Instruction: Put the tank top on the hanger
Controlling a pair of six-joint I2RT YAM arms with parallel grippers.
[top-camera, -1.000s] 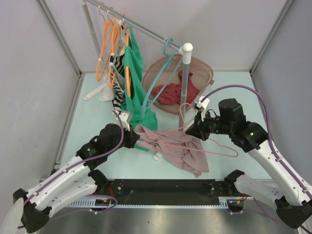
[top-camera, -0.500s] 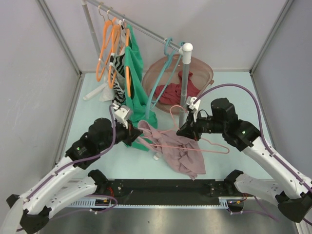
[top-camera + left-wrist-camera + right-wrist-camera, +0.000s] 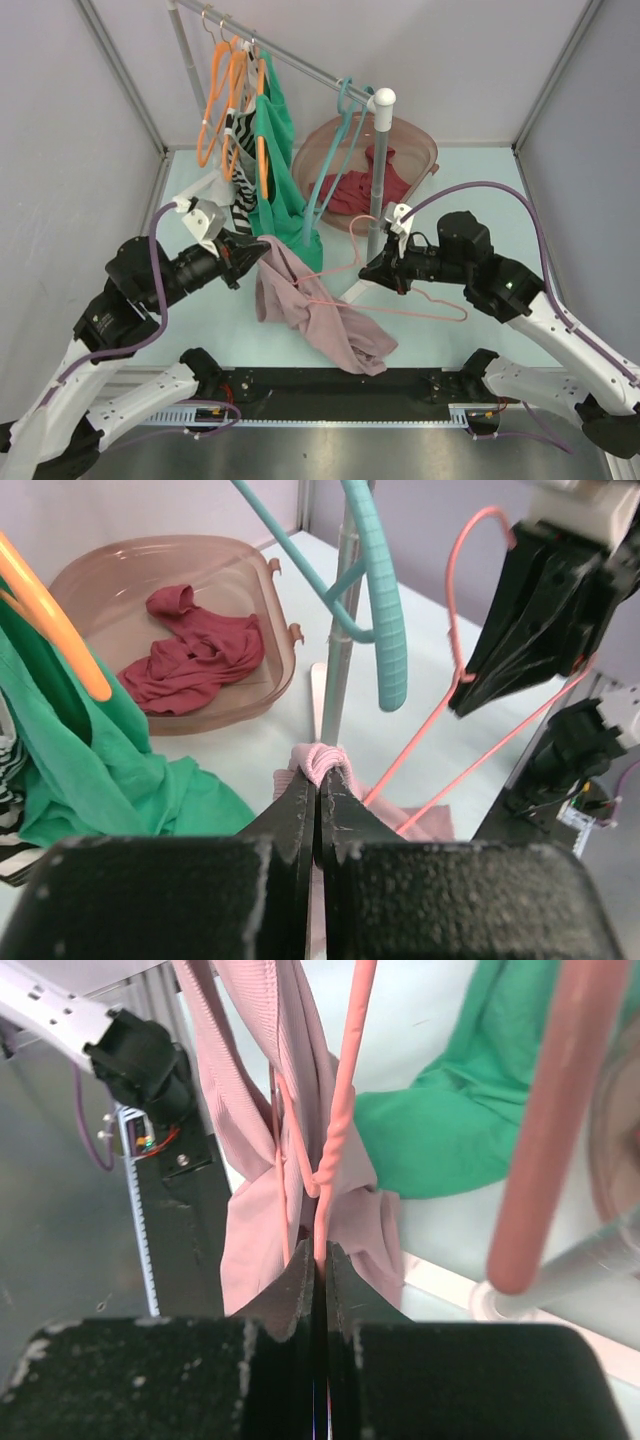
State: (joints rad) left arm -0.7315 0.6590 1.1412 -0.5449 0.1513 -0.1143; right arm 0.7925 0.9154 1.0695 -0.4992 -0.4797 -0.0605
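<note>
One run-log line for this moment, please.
left gripper: shut on mauve-pink fabric tank top | right gripper: shut on thin light-pink wire hanger | tank top not yet hung

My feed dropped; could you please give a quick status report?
Left gripper shut on tank top, upper edge raised. Right gripper shut on pink hanger, far end in the fabric. Rack post close beside it.

No readable text, labels or numbers.
</note>
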